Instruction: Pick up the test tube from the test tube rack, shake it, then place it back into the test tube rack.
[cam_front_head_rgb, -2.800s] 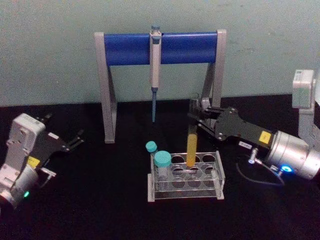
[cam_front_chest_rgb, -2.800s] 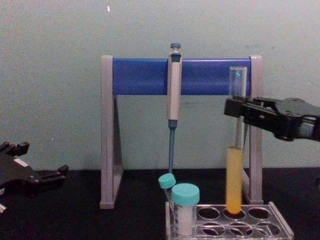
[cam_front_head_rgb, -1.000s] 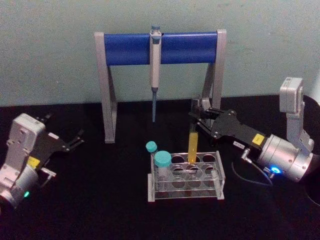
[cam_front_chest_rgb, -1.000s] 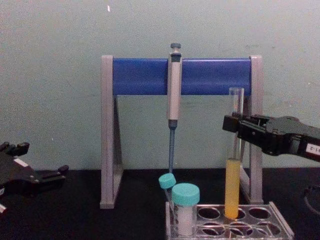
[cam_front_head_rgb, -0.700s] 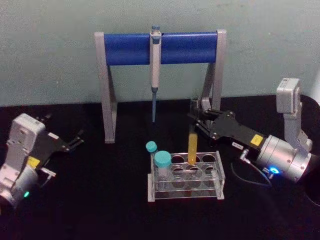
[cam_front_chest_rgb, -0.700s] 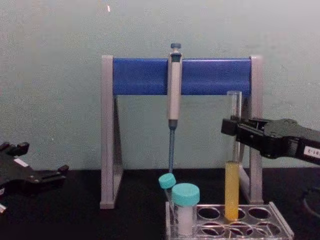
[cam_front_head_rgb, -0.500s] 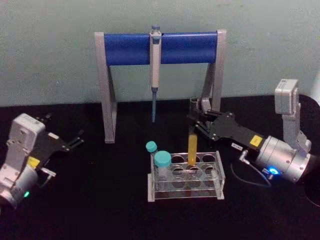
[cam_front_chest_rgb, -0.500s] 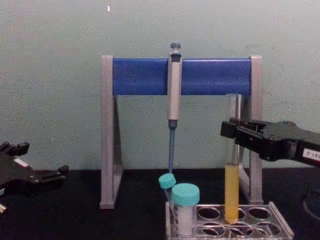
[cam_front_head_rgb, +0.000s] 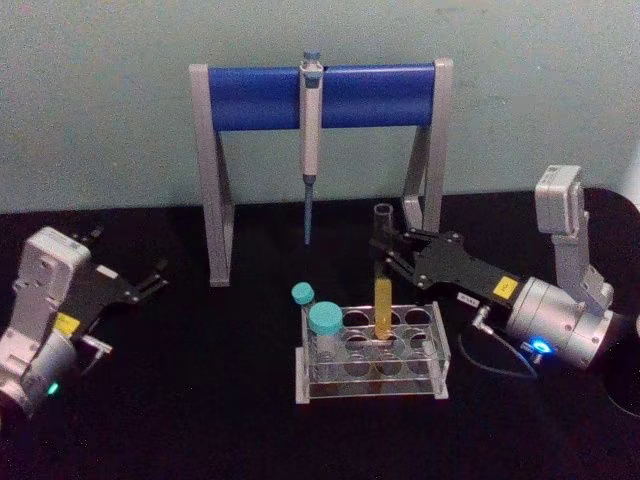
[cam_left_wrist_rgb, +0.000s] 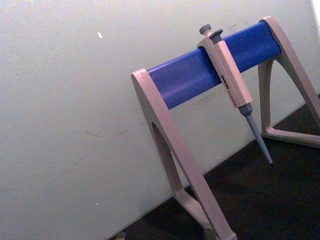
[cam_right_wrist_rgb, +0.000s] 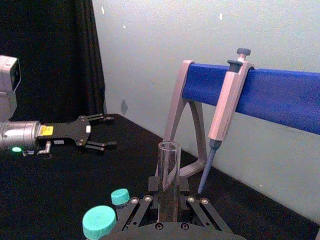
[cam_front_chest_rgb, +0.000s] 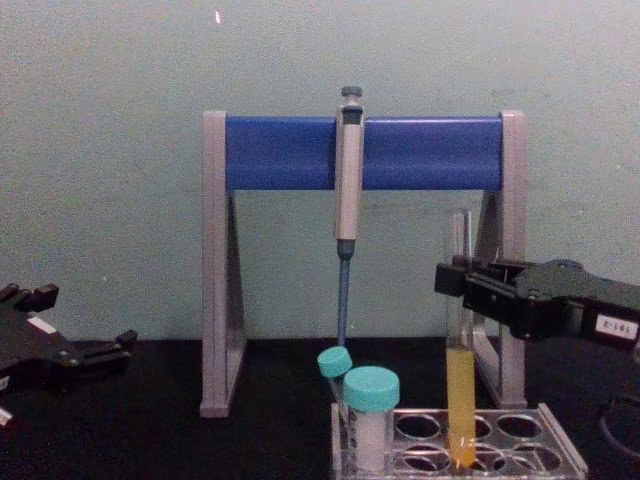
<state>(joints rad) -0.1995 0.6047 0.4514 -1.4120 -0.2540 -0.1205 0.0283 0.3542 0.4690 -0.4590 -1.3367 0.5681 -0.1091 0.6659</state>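
Observation:
The test tube (cam_front_head_rgb: 383, 268), clear with yellow liquid in its lower part, stands upright with its bottom down inside a back-row hole of the test tube rack (cam_front_head_rgb: 438, 345). My right gripper (cam_front_head_rgb: 384, 256) is shut on the tube's upper glass, above the liquid. From the chest, the test tube (cam_front_chest_rgb: 460, 350) dips into the test tube rack (cam_front_chest_rgb: 560, 452), with the right gripper (cam_front_chest_rgb: 456, 281) reaching in from the right. The right wrist view shows the test tube (cam_right_wrist_rgb: 168, 167) held between the right gripper (cam_right_wrist_rgb: 168, 201) fingers. My left gripper (cam_front_head_rgb: 130, 255) rests open at the far left.
A teal-capped vial (cam_front_head_rgb: 324, 322) and a small teal-capped tube (cam_front_head_rgb: 302, 294) stand in the rack's left end. Behind the rack is the grey-and-blue pipette stand (cam_front_head_rgb: 250, 97) with a pipette (cam_front_head_rgb: 310, 120) hanging from it. Black tabletop lies free between the left gripper and the rack.
My right gripper has come down with the test tube, and the tube's bottom is now going into the rack hole. The left arm has not moved.

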